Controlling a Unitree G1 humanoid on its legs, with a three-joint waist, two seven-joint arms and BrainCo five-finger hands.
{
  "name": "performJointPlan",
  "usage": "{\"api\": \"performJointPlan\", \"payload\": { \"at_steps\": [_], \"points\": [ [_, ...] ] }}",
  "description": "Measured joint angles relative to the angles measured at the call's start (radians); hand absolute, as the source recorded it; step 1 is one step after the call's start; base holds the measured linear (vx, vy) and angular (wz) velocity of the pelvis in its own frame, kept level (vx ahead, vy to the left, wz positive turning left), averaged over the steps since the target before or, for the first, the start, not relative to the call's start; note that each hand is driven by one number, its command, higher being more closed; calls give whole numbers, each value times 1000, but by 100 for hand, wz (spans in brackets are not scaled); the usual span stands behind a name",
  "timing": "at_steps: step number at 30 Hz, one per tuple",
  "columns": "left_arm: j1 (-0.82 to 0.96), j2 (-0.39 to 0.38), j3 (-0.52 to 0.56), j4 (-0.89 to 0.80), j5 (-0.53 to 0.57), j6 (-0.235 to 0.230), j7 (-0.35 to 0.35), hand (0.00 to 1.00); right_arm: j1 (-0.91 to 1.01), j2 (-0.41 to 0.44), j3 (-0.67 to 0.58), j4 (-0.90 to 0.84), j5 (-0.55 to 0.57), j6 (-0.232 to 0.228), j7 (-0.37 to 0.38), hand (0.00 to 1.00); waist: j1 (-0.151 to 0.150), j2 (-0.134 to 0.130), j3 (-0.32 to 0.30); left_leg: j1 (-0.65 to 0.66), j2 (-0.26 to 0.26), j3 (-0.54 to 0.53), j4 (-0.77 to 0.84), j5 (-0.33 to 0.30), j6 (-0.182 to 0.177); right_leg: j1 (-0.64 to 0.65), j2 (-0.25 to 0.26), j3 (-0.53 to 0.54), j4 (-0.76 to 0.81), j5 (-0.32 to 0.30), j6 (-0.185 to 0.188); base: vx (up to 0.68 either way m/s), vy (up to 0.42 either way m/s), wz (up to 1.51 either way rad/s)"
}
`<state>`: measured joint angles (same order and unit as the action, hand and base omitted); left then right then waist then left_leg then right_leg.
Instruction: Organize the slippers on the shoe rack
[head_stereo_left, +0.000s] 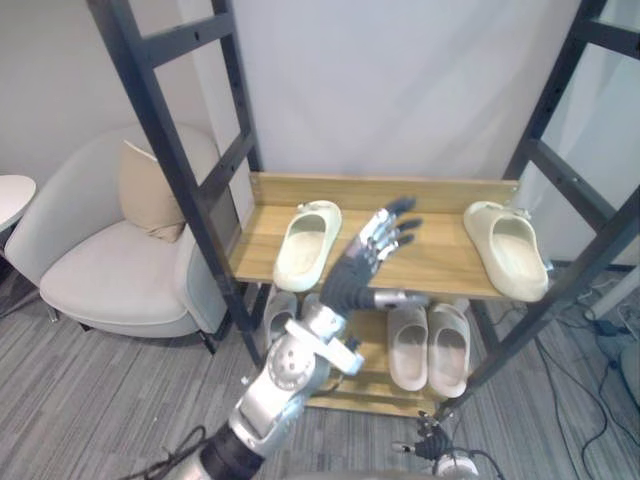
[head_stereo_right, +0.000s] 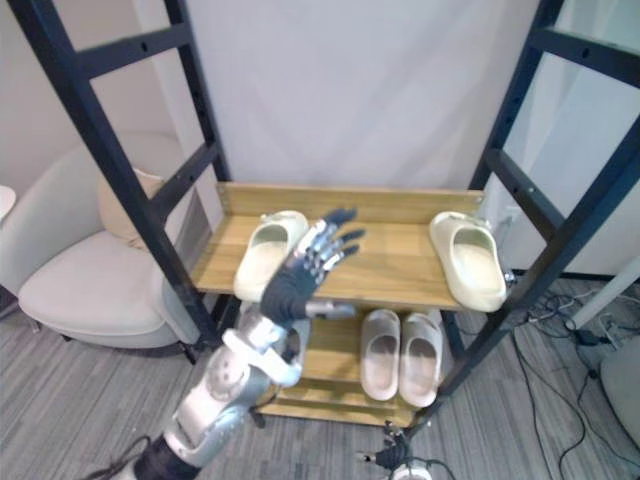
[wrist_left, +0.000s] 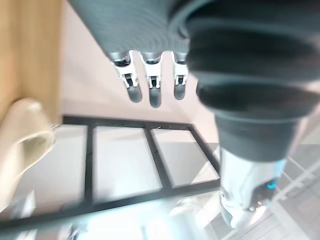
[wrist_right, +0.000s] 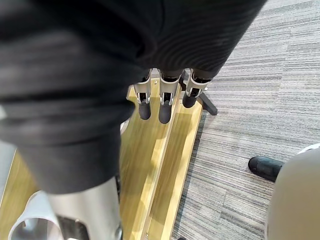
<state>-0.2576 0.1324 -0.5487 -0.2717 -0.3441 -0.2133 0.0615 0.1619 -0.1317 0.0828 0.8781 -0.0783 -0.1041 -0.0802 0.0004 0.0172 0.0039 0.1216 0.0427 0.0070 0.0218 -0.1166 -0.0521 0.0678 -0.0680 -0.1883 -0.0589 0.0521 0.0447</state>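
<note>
On the upper shelf of the rack, one slipper lies at 9 o'clock of the left hand and a second slipper at 3 o'clock, heel at the front edge; the hand hovers between them, fingers spread apart, holding nothing. On the lower shelf a pair sits at 5 o'clock, and a third slipper at 7 o'clock is half hidden behind the arm. The right hand hangs low beside the rack, fingers straight, thumb out to the left.
</note>
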Motion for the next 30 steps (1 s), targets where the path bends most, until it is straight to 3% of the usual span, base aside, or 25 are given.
{"api": "performJointPlan", "payload": {
  "at_steps": [10, 15, 22, 30],
  "points": [
    [-262, 15, 128, 285, 53, 3, 68, 0, -19, -8, -4, 0, 0, 19, 22, 0, -13, 0, 1, -22, -6, -18, -1, 2, 2, -35, -5, -10, 38, -23, 2, 11, 9, 5],
    [-321, 118, 171, 484, 94, 35, 71, 0, -30, -12, -15, 0, 0, 29, 26, 0, -43, 2, 1, -16, -9, -22, -11, 2, 2, -32, -1, -17, 21, -22, -1, 43, 11, 1],
    [-361, 213, 202, 569, 168, 68, 71, 0, -35, -27, -41, 0, 1, 35, 31, 0, -55, 7, 19, -17, -13, -26, -17, 2, 2, -17, 0, -19, -16, -6, -2, 4, 2, 0],
    [-401, 280, 241, 625, 231, 75, 71, 0, -42, -28, -42, 0, 1, 35, 35, 0, -61, 12, 41, -18, -14, -29, -17, 2, 2, -13, 1, -21, -29, 1, -4, -10, 1, 0]
  ]
}}
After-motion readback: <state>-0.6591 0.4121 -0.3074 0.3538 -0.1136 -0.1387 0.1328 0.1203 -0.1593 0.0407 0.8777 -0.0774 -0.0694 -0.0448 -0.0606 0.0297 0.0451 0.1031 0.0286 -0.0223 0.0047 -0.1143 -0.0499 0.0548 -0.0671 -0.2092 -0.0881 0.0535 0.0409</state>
